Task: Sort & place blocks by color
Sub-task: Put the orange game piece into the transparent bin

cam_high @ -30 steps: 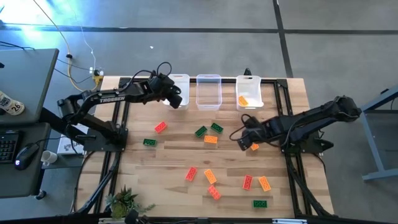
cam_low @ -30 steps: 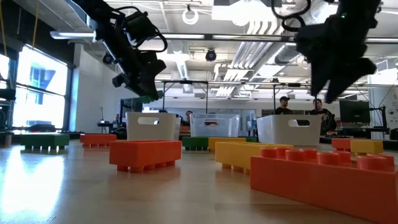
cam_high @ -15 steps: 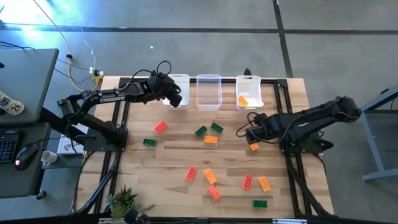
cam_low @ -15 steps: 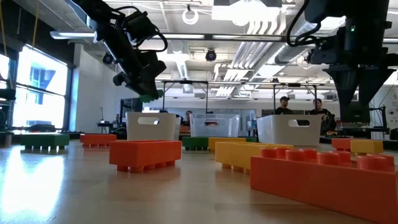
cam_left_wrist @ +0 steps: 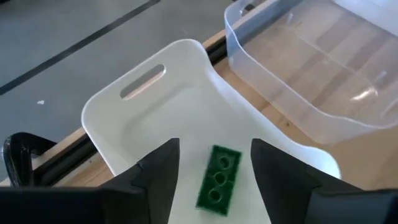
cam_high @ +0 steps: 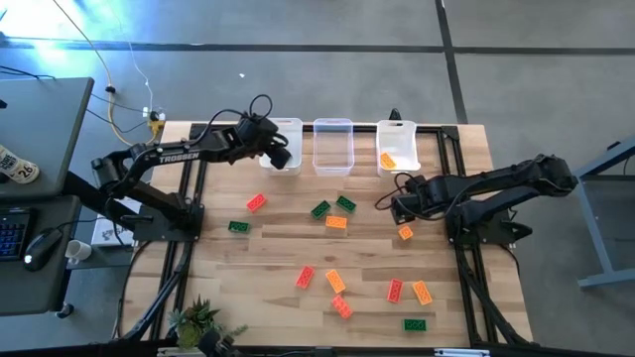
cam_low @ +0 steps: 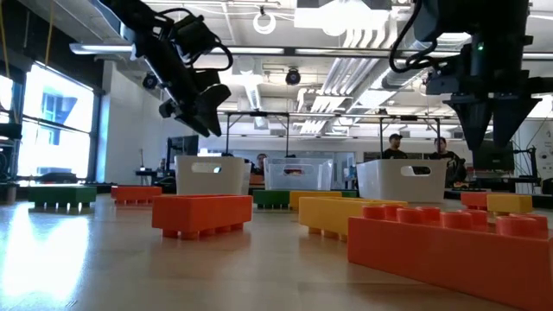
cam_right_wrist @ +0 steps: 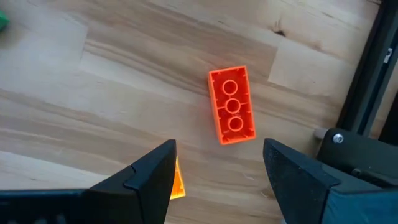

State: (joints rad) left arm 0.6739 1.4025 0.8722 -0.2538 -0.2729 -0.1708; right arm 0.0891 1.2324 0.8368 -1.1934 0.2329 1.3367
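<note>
Sorting is in progress, and I judge that two steps are running at the same time: the left gripper (cam_high: pixel 281 157) is hanging over the left white bin (cam_left_wrist: pixel 186 68), and the right gripper (cam_high: pixel 400 210) is hovering over the table (cam_high: pixel 268 253) near an orange block (cam_high: pixel 405 233). In the left wrist view a green block (cam_left_wrist: pixel 218 177) is lying on the floor of this bin between the two spread fingers, which are touching nothing, so the delivery seems finished. The right gripper is also partly open and is holding nothing; in its wrist view a red-orange block (cam_right_wrist: pixel 232 104) is lying flat on the wood ahead of the fingers, apart from them. The right bin (cam_high: pixel 397 145) is already containing one orange block (cam_high: pixel 387 160), and the middle clear bin (cam_high: pixel 332 146) is looking empty. Next, I think, the right gripper needs to lower around its block and close, and the left arm needs to go for another green block (cam_high: pixel 238 227), since many blocks are lying scattered on the table.
</note>
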